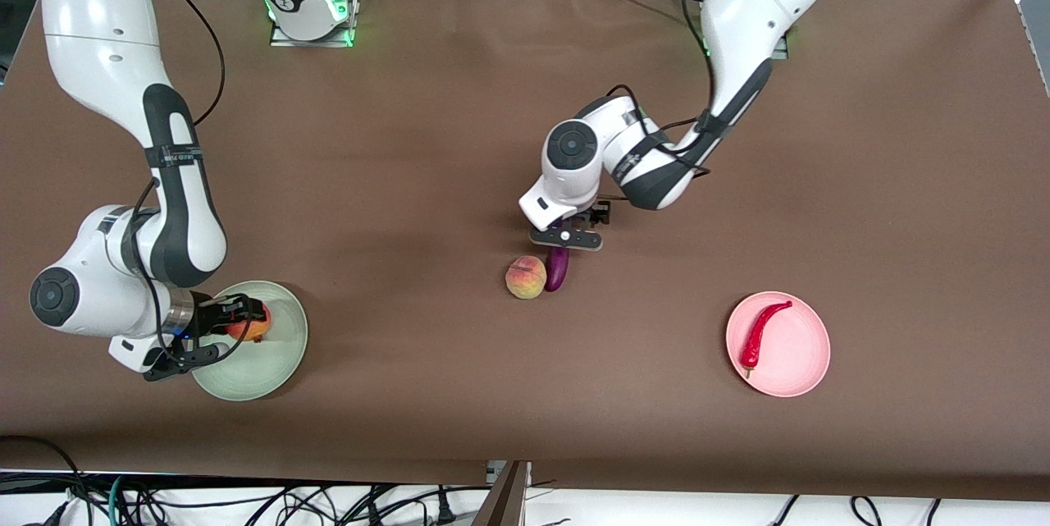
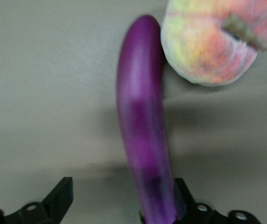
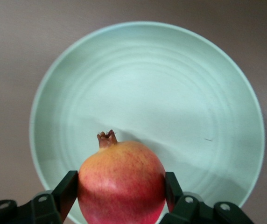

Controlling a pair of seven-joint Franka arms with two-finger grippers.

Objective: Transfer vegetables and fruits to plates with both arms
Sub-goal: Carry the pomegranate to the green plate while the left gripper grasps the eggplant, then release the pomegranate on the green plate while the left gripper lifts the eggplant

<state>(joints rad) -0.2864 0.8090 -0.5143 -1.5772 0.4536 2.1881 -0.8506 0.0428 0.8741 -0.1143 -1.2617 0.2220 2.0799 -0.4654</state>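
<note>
Brown table (image 1: pixel 459 83), cables (image 1: pixel 246 501) along edge

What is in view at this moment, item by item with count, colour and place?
Green plate: one, pale mint, toward the right arm's end of the table.
Red fruit: one, red with a yellow-orange patch, gripped over the green plate.
Pink plate: one, pale pink, toward the left arm's end.
Chili pepper: one, bright red, on the pink plate.
Peach: one, pink-yellow, mid-table.
Eggplant: one, purple, beside the peach.
Right pincer: black, shut on the red fruit.
Left pincer: black, open around the eggplant's end.
</note>
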